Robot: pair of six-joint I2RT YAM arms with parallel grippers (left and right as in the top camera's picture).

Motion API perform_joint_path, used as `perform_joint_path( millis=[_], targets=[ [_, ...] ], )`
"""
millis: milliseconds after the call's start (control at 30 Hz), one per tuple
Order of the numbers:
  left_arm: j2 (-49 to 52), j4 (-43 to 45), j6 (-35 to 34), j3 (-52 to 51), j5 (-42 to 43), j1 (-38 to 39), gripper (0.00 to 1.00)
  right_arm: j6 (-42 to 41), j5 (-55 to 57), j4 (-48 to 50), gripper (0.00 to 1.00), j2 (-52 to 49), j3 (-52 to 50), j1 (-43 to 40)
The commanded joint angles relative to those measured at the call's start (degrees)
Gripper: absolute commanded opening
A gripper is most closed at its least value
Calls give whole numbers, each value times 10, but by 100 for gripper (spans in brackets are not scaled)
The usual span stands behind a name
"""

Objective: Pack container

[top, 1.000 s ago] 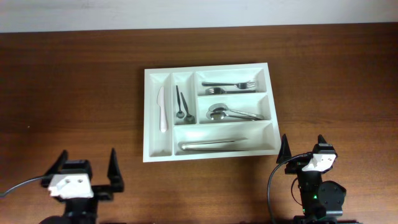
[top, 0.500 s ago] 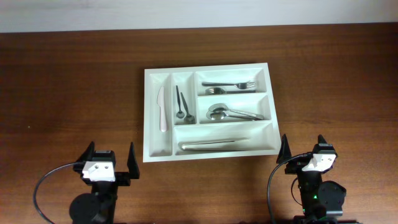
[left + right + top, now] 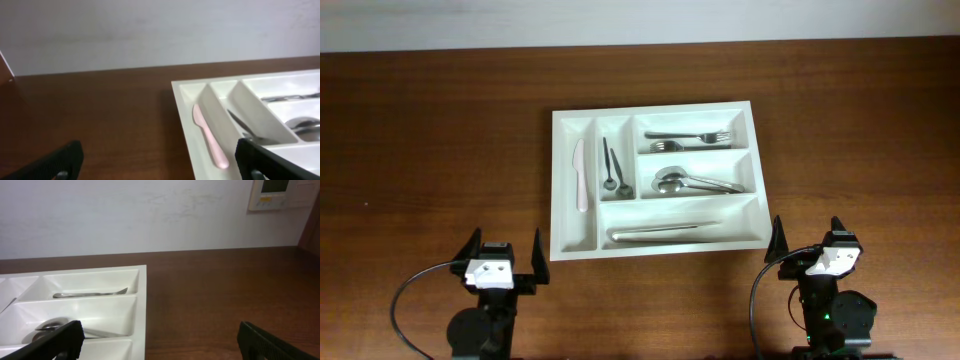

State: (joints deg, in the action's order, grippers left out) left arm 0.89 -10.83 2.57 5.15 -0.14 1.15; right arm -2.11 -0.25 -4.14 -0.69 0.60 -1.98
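1. Your left gripper has swung in towards the container, which sits mid-table; its claw is released and empty
2. Your right gripper hasn't moved and is also released; cutlery fills every section, so packing looks done

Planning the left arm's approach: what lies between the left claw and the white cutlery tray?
Only bare tabletop: the overhead view shows plain brown wood between the open left claw and the container's near-left corner.
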Motion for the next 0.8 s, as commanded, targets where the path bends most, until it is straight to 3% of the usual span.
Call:
perform_joint_path(
  millis=[0, 367, 767],
  targets=[
    [-6, 32, 9, -29, 8, -3, 99, 4, -5, -3, 99, 4, -3, 5],
    [-6, 57, 9, -43, 4, -52, 99, 4, -5, -3, 99, 4, -3, 5],
    [-6, 57, 9, -43, 4, -54, 99, 4, -5, -3, 99, 4, -3, 5]
  ],
)
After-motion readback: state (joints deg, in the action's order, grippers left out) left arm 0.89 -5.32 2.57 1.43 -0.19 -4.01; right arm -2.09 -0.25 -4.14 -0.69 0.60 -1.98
